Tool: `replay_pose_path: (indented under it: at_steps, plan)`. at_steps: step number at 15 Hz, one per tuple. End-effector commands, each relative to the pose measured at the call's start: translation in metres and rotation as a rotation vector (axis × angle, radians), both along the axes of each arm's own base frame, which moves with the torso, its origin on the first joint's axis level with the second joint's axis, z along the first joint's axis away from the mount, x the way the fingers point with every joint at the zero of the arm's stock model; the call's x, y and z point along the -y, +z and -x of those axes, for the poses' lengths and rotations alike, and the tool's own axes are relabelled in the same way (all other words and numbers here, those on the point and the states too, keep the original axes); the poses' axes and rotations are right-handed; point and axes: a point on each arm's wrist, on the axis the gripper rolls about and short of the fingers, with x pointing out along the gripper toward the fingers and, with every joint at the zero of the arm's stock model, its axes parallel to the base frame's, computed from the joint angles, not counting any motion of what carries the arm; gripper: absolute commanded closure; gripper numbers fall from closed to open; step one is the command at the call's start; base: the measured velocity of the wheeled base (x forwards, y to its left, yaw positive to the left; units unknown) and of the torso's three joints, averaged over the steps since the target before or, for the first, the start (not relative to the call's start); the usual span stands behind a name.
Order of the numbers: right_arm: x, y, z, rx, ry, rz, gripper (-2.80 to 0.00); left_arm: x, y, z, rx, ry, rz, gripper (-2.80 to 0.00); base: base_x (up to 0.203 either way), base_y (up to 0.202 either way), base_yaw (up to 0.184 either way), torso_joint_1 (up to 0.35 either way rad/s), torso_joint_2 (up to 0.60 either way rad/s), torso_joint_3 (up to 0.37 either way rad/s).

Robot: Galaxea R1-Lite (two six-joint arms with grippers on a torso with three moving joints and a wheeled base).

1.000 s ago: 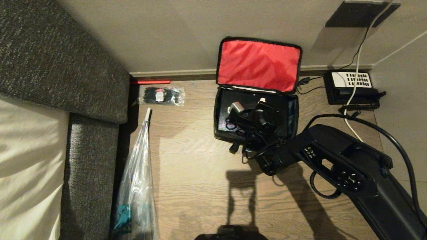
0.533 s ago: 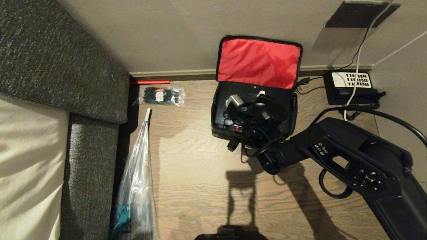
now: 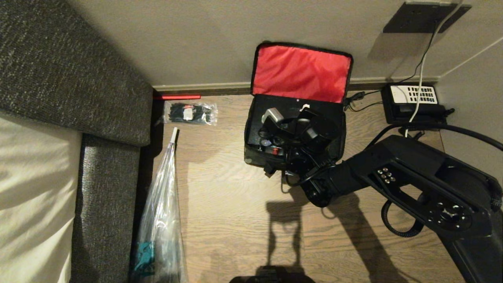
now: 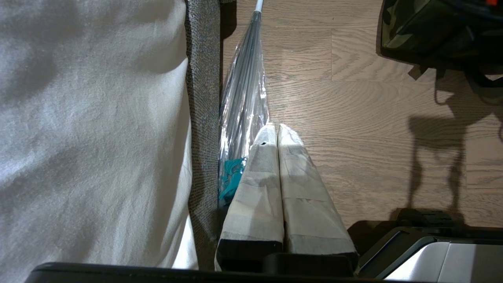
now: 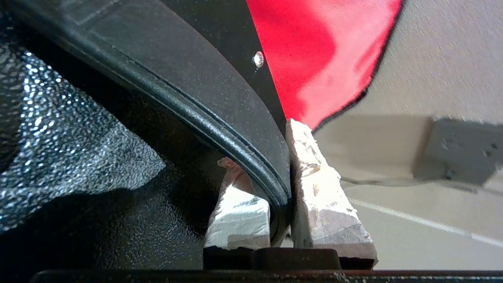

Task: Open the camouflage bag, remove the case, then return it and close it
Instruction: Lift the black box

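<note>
Head view: green-and-black camouflage fabric bag (image 3: 254,155) on the wood floor against the wall, red-lined lid up. Right pincer (image 3: 304,108) inside the bag. Left wrist view: left pincer (image 4: 277,131) closed, empty, beside the bed. Right wrist view: right pincer (image 5: 271,165) clamped on the hard case's black strap, inside the bag.

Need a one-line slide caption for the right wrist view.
Right gripper shut on the case's black strap, red bag lid lining behind.
</note>
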Motion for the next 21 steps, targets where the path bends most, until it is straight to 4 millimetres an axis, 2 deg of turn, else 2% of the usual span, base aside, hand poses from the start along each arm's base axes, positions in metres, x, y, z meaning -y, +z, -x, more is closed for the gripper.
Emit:
replay_pose_path:
  at_steps: [1, 4, 9, 11, 14, 17, 21]
  plan:
    - [0.002, 0.014, 0.006, 0.023, -0.007, -0.025, 0.00, 0.000, 0.000, 0.000, 0.000, 0.001, 0.000, 0.00, 0.000, 0.000, 0.000, 0.000, 0.00, 0.000]
    - [0.001, 0.005, 0.003, 0.018, 0.001, -0.045, 0.00, 0.000, 0.000, 0.000, 0.000, 0.001, 0.000, 0.00, 0.000, 0.000, 0.000, 0.000, 0.00, 0.000]
    - [-0.001, 0.000, 0.001, 0.012, 0.004, -0.047, 0.00, 0.000, 0.000, 0.000, 0.001, 0.001, 0.000, 0.00, 0.000, 0.000, 0.000, 0.000, 0.00, 0.000]
    - [-0.003, -0.008, -0.002, 0.008, 0.008, -0.049, 0.00, 0.000, 0.000, 0.000, 0.000, 0.001, 0.000, 0.00, 0.000, 0.000, 0.000, 0.000, 0.00, 0.000]
    - [-0.003, -0.009, -0.004, -0.004, 0.011, -0.050, 0.00, 0.000, 0.000, 0.000, 0.001, 0.001, 0.000, 0.00, 0.000, 0.000, 0.000, 0.000, 0.00, 0.000]
    - [-0.010, -0.018, -0.004, -0.003, 0.053, -0.116, 0.00, 0.000, 0.000, 0.000, 0.000, 0.001, 0.000, 0.00, 0.000, 0.000, 0.000, 0.000, 0.00, 0.000]
    - [-0.011, -0.019, -0.005, -0.002, 0.056, -0.123, 0.00, 0.000, 0.000, 0.000, 0.000, 0.001, 0.000, 0.00, 0.000, 0.000, 0.000, 0.000, 0.00, 0.000]
